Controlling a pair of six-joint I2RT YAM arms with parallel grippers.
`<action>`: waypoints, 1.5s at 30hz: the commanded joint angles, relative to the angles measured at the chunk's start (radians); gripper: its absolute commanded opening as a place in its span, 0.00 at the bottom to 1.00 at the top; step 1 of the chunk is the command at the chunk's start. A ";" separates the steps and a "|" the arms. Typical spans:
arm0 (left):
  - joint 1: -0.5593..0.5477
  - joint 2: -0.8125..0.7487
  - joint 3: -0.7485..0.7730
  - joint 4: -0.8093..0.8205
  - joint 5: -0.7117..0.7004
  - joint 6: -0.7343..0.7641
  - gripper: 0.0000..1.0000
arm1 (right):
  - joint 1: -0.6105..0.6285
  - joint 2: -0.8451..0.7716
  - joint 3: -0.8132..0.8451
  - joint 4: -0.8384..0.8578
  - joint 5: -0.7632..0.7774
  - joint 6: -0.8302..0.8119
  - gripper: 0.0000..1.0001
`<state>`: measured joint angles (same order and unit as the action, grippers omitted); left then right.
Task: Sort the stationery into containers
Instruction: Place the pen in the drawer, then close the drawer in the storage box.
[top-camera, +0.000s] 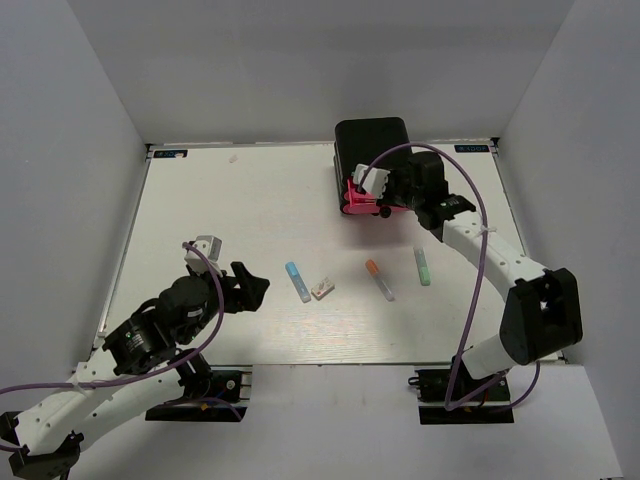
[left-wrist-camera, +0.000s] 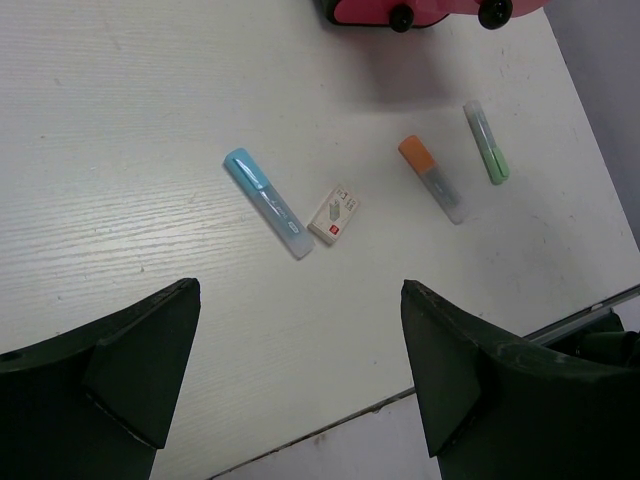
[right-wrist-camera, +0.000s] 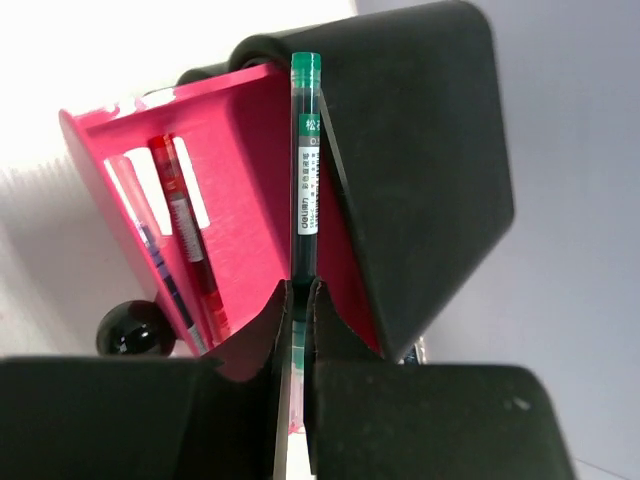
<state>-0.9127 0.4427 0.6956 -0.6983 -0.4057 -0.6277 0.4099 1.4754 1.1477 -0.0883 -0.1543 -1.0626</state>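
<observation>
White table (top-camera: 250, 200) inside white walls. Lower left, the left gripper (top-camera: 252, 287) hovers, fingers wide apart. Mid-frame lie a light blue pen (left-wrist-camera: 267, 202), eraser (left-wrist-camera: 335, 215), orange-capped pen (left-wrist-camera: 432, 179) and pale green pen (left-wrist-camera: 485, 141), the pens slanting upper-left to lower-right. Upper right, the right gripper (right-wrist-camera: 297, 300) pinches a green-capped pen (right-wrist-camera: 305, 170), vertical in its wrist view, cap topmost, seemingly over the black cabinet's (right-wrist-camera: 420, 180) open pink drawer (right-wrist-camera: 250, 180).

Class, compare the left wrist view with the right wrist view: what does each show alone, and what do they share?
Left wrist only: blue pen, eraser, orange-capped pen and green pen on the table, beyond the open jaws of the left gripper. Right wrist only: a green-capped pen pinched in the shut jaws of the right gripper, and a red pen inside the pink drawer. Both: pink drawer and a black knob.
</observation>
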 joint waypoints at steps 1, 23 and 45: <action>0.000 0.005 -0.004 0.016 0.008 0.011 0.92 | -0.014 0.002 0.044 -0.008 -0.048 -0.042 0.04; 0.000 0.005 -0.004 0.016 0.008 0.011 0.92 | -0.046 -0.093 0.170 -0.491 -0.380 -0.191 0.00; 0.000 -0.013 -0.013 0.025 0.008 0.011 0.92 | -0.085 0.080 0.084 -0.401 -0.039 -0.109 0.00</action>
<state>-0.9127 0.4351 0.6930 -0.6949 -0.4057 -0.6277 0.3370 1.5372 1.2331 -0.5812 -0.2630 -1.2156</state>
